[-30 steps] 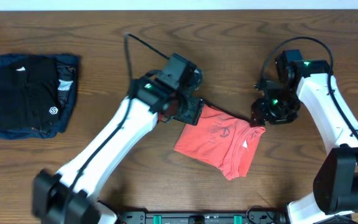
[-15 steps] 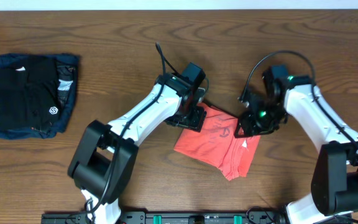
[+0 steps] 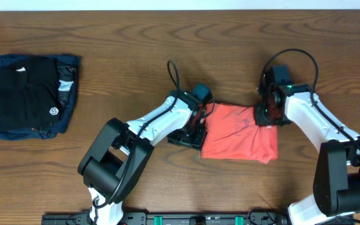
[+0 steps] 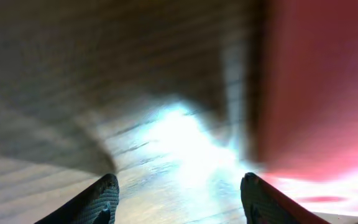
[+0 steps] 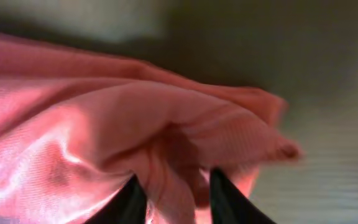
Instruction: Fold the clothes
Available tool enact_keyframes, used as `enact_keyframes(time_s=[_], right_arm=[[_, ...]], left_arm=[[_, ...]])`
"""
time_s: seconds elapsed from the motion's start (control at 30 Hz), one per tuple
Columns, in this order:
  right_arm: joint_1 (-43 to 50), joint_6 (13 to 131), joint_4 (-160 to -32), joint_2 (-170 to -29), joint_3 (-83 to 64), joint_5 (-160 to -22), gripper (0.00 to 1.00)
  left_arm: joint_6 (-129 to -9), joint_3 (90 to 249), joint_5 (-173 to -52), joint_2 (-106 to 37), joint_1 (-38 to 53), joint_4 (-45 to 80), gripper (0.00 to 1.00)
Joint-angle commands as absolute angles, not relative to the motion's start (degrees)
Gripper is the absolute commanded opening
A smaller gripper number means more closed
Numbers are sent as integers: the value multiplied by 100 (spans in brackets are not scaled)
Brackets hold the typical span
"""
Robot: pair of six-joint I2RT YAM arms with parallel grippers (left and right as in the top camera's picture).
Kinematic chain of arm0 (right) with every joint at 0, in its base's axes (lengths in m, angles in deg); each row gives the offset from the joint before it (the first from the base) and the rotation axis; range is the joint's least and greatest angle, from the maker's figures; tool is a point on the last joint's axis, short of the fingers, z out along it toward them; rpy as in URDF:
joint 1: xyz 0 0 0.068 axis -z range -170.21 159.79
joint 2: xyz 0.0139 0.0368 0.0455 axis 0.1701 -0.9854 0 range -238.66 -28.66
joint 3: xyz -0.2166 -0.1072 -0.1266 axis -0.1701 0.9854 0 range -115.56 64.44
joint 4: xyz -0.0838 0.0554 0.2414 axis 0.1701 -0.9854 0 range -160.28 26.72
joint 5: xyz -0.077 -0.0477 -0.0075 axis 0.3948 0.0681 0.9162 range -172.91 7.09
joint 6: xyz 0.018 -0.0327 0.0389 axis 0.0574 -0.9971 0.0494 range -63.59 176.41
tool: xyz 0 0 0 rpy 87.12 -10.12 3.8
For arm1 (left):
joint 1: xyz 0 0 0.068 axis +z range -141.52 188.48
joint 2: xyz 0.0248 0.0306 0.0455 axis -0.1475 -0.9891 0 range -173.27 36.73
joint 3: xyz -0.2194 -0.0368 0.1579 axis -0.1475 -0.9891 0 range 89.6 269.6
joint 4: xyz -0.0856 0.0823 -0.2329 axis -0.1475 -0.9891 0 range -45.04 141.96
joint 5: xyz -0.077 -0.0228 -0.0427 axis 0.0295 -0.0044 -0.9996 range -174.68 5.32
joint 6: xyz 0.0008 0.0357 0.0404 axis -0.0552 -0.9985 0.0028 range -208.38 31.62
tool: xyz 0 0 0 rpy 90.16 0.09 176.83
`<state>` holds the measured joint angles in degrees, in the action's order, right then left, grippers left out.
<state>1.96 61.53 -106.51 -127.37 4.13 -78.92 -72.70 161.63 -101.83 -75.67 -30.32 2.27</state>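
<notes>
The coral-red T-shirt point(image 3: 239, 132) lies folded into a rough rectangle at the table's centre right, with its lettering hidden. My left gripper point(image 3: 194, 129) is low at the shirt's left edge. In the left wrist view its jaws point(image 4: 179, 200) are open over bare wood, with the shirt point(image 4: 319, 87) just to their right. My right gripper point(image 3: 262, 116) is at the shirt's upper right corner. In the right wrist view its fingers point(image 5: 173, 199) are part open around a bunched fold of the shirt point(image 5: 104, 124).
A folded black garment with a small white logo point(image 3: 24, 94) lies on a folded navy-blue garment point(image 3: 71, 69) at the far left. The wooden table point(image 3: 136, 37) extends behind the arms. A black cable loops above each wrist.
The shirt went from a tilted shape with its logo showing to a flatter plain rectangle shifted right. My left gripper moved down to its left edge. My right gripper moved to its upper right corner.
</notes>
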Motion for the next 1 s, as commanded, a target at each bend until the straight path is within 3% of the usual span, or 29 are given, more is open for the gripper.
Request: enact_keyframes(time_s=[0.0, 0.17, 0.23, 0.33, 0.63, 0.97], right_arm=[[259, 5930, -10699, -12665, 83, -7344, 35], [266, 6330, -11365, -12383, -492, -7372, 47], [266, 6510, -11538, -12162, -665, -7739, 51], [266, 6514, -11737, -11780, -719, -8852, 54], [1, 6516, -12670, -11640, -149, -9691, 51], [-108, 6625, -11236, -11640, 1672, -9451, 47]], left_arm=[[-7027, 16172, -10017, -7471, -3076, 183, 62], [-7174, 16415, -9149, -6691, -2954, 434, 66], [-7508, 16441, -8948, -6376, -2860, 1073, 77], [-7928, 16441, -8957, -6201, -2722, 2172, 78], [-7980, 16441, -8983, -6999, -2711, 3894, 78], [-7980, 16436, -9363, -7830, -2748, 3661, 74]])
